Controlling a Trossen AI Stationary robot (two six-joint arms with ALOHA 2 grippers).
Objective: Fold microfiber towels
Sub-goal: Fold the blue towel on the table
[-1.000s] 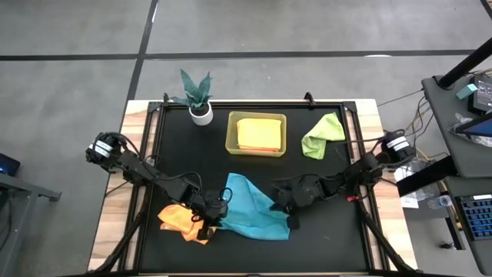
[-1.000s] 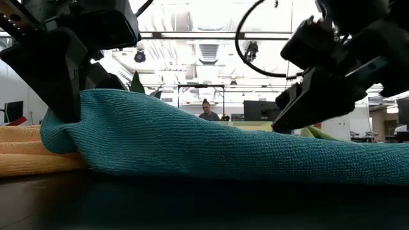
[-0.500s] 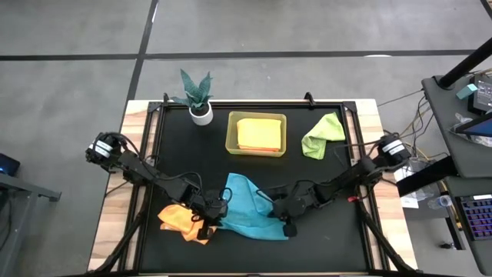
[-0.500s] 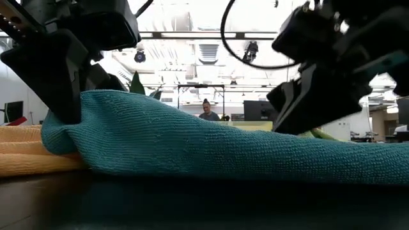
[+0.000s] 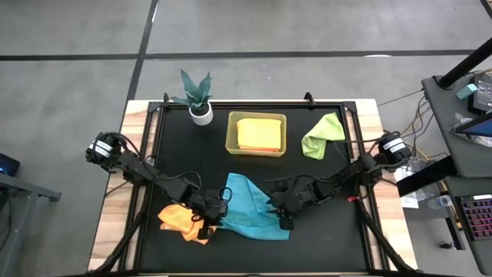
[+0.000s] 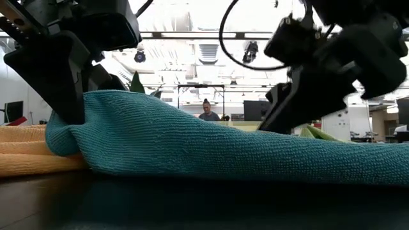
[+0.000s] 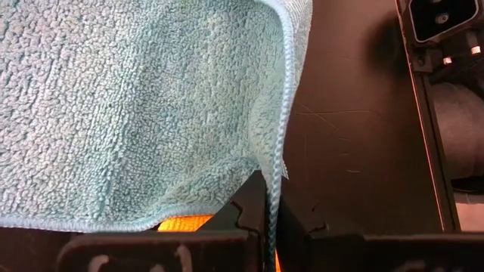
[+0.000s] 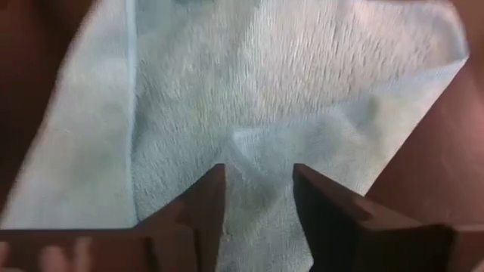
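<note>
Black matting (image 5: 254, 254) covers the table inside a pale wood border (image 5: 111, 223), which stands on a grey floor crossed by dark lines. Across the low view, a bright room with ceiling lights and monitors lies beyond the table, with a person (image 6: 206, 111) seated far back.

No brand, label or writing can be read anywhere.

Near the front middle of the mat lies the teal blue towel (image 5: 250, 208), rumpled and partly overlapping an orange-yellow towel (image 5: 178, 218) at its left. At the teal towel's left edge, the left gripper (image 5: 206, 218) has its fingers pinched closed on a corner of the cloth, as the left wrist view shows. The right gripper (image 5: 283, 218) sits at the towel's right edge, fingers spread apart with cloth between them.

Farther back, the yellow-green bin (image 5: 257, 133) holds another orange-yellow towel (image 5: 258, 132). The lime green towel (image 5: 323, 135) lies bunched to its right, and a small potted plant (image 5: 198, 98) stands at the back left.
</note>
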